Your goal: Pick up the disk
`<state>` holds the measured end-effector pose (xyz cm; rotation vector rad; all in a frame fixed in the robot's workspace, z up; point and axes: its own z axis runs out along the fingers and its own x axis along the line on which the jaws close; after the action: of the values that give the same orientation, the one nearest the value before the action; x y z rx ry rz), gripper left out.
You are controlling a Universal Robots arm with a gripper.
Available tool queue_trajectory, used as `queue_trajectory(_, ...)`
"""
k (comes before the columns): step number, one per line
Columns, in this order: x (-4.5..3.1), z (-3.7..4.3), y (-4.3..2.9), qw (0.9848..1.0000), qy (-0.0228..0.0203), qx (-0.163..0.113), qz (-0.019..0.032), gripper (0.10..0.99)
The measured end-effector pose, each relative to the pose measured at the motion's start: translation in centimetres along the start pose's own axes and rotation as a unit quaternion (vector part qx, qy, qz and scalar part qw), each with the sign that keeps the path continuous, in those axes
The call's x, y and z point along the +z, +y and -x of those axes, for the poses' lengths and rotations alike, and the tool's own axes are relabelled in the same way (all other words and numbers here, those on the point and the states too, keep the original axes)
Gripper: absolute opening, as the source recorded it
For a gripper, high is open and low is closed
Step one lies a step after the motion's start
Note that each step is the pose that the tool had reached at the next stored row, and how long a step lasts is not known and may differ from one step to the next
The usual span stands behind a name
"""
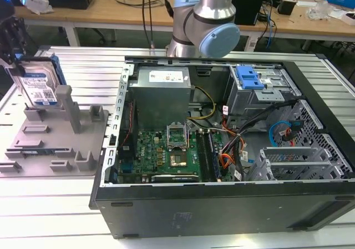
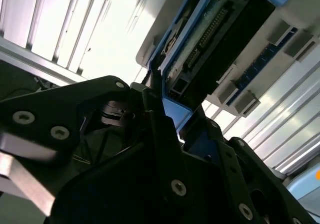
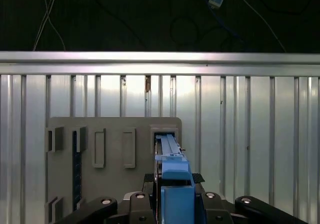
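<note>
Claw (image 3: 172,204) on disk (image 1: 37,82), grey holder (image 1: 55,138) beneath

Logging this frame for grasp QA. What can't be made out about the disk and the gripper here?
- Exterior view: the gripper is cut off by the frame edge; its grip on the disk is unclear.
- Second wrist view: the gripper body hides the disk's lower end.
- First wrist view: the disk is edge-on; its label face is hidden.
- Whether the disk has left the grey fixture tray: cannot tell.
</note>
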<state>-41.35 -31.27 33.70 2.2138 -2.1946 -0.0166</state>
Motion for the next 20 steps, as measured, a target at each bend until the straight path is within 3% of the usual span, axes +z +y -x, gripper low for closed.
queue_trajectory(2,-0.79,-0.03,0.02,1.0,-0.0008,0.0,0.0,0.369)
queue_trajectory(5,-3.36,-0.12,0.08,1.0,-0.0024,0.0,0.0,0.369)
queue_trajectory(7,-4.28,-0.15,0.1,1.0,-0.0029,0.0,-0.0001,0.369)
queue_trajectory(9,-6.38,-0.22,0.16,1.0,-0.0041,0.0,0.0,0.369)
queue_trajectory(20,-12.8,-0.58,0.32,1.0,-0.0065,0.0,-0.0002,0.369)
